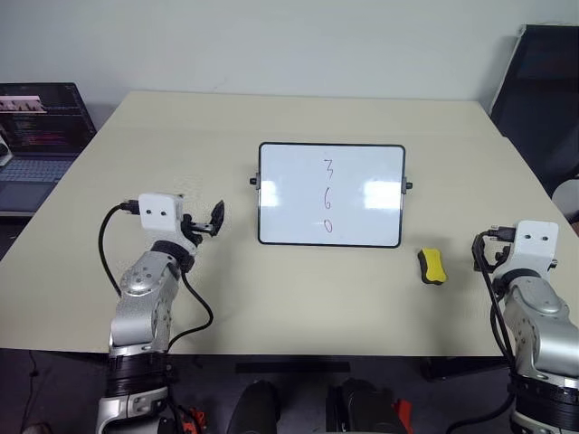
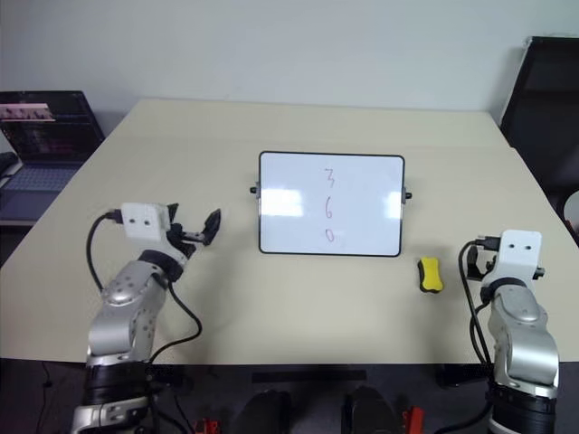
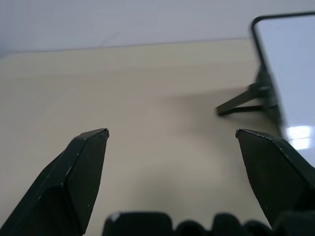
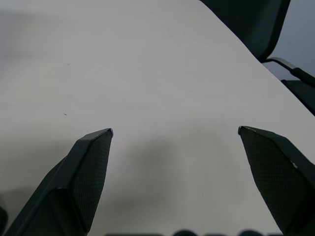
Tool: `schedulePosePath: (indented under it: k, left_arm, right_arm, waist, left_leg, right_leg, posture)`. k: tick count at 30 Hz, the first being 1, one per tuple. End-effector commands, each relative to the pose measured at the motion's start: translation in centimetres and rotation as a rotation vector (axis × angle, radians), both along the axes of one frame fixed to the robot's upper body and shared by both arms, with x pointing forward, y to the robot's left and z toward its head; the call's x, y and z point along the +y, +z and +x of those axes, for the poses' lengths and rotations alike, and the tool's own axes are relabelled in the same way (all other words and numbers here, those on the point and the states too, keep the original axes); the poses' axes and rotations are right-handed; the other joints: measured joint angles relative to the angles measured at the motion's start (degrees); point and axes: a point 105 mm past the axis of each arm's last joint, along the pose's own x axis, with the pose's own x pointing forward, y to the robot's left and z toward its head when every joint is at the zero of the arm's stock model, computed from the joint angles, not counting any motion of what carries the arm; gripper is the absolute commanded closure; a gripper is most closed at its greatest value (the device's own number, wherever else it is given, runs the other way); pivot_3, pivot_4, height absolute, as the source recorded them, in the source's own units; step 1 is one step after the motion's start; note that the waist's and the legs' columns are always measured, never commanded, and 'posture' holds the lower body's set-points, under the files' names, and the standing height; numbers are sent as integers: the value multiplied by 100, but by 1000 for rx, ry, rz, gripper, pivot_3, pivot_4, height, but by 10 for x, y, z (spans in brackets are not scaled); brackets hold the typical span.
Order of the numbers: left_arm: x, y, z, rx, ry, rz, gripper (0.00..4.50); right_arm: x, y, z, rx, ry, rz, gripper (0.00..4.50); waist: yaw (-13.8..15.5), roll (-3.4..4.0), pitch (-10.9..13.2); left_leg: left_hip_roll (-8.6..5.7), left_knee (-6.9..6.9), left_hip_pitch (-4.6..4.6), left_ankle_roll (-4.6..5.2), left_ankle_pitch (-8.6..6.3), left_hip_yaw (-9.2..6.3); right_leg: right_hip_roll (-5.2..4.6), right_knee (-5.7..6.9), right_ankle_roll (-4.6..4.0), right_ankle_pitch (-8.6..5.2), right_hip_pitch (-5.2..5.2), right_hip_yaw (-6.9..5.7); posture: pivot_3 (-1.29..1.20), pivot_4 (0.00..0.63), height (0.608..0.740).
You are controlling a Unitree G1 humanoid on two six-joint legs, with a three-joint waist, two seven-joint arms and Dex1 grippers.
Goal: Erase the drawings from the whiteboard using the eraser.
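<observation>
The small yellow block eraser with a black base [image 1: 432, 267] lies flat on the matte beige table [image 1: 298, 298], at four o'clock from the glossy white, black-framed whiteboard [image 1: 362, 172], apart from it. Thin red drawings "3", "6", "0" [image 1: 327, 196] run down the board's centre. Left gripper [image 3: 171, 133], at nine o'clock from the board, fingers spread, empty; right gripper [image 4: 175, 132] likewise spread and empty.
</observation>
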Motion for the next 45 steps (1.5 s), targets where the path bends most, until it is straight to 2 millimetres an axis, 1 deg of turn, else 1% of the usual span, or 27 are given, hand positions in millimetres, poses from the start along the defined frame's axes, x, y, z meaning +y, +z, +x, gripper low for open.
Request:
schedulePosePath:
  k: [1,4,6,9,11,13,15,18,21,27,29,32,35,45]
  left_arm:
    - [-35,36,-7,-87,-235,1,0]
    - [-57,45,-15,-82,-412,6,0]
    - [-67,45,-18,-62,-497,-5,0]
    - [-87,37,-31,-9,-688,9,0]
    - [-97,29,-41,16,-814,57,0]
    - [-103,22,-47,34,-911,101,0]
    - [-103,14,-49,43,-965,149,0]
    - [-103,5,-50,47,-1012,218,0]
    - [-100,-2,-47,40,-1036,272,0]
    - [-96,-13,-46,26,-1070,350,0]
    - [-95,-14,-44,19,-1071,361,0]
    - [-95,-13,-43,8,-1070,369,0]
    - [-94,-13,-43,3,-1072,382,0]
    - [-93,-12,-46,-5,-1062,389,0]
  right_arm:
    - [11,22,0,-34,69,-9,26]
    - [24,27,1,-3,137,24,26]
    - [35,28,1,34,190,43,26]
    - [46,28,3,96,235,92,26]
    - [57,33,7,125,272,132,26]
    - [68,36,9,155,301,168,26]
    - [76,36,9,187,314,196,26]
    - [81,34,8,222,307,228,26]
    - [84,21,2,290,283,263,26]
    - [83,-3,-9,362,232,292,26]
    - [83,-7,-8,352,212,327,26]
    - [81,-14,-9,367,200,331,26]
    - [78,-18,-9,371,187,335,26]
    - [76,-18,-1,355,182,351,26]
  waist:
    - [-1,0,0]
    - [-8,1,1]
    - [-25,1,0]
    - [-39,1,1]
    - [-42,3,3]
    - [-57,4,3]
    - [-51,4,3]
    - [-46,3,3]
    - [-34,4,3]
    - [-17,4,3]
    - [-25,5,4]
    - [-33,5,4]
    - [-35,5,4]
    - [-54,5,4]
  left_leg:
    - [-1,0,-1,0,0,0]
    - [1,-1,0,0,0,-1]
    - [1,-1,2,0,0,-2]
    - [2,-1,2,0,0,-3]
    - [2,-1,1,0,0,-4]
    - [1,-1,0,0,0,-3]
    - [1,-2,0,0,0,-5]
    - [2,-4,-3,0,0,-5]
    - [2,-5,-12,1,0,-5]
    - [3,-7,-15,1,-1,-6]
    - [3,-8,-15,1,-1,-6]
    - [4,-7,-16,1,-1,-7]
    - [3,-7,-18,1,-1,-6]
    - [4,-8,-23,1,-1,-6]
  right_leg:
    - [0,0,0,0,0,0]
    - [1,0,0,0,0,0]
    - [3,1,0,0,0,3]
    - [4,1,0,-1,0,3]
    - [4,1,-1,-1,-1,1]
    - [4,1,-2,-1,-4,3]
    - [4,1,-4,-2,-5,2]
    - [4,0,-10,-5,-6,-4]
    - [3,-1,-10,-6,-13,-4]
    - [2,-2,-10,-6,-18,-3]
    - [3,-1,-10,-7,-18,-4]
    - [3,3,-9,-6,-25,2]
    - [3,2,-9,-7,-25,-1]
    - [4,5,-9,-6,-35,3]
  posture:
    - [0,150,740]
    - [0,150,740]
    - [0,150,740]
    - [0,150,740]
    - [0,150,740]
    - [0,150,740]
    - [0,150,740]
    - [0,150,740]
    - [0,150,740]
    - [0,150,740]
    - [0,150,740]
    - [0,150,740]
    - [0,150,740]
    - [0,150,740]
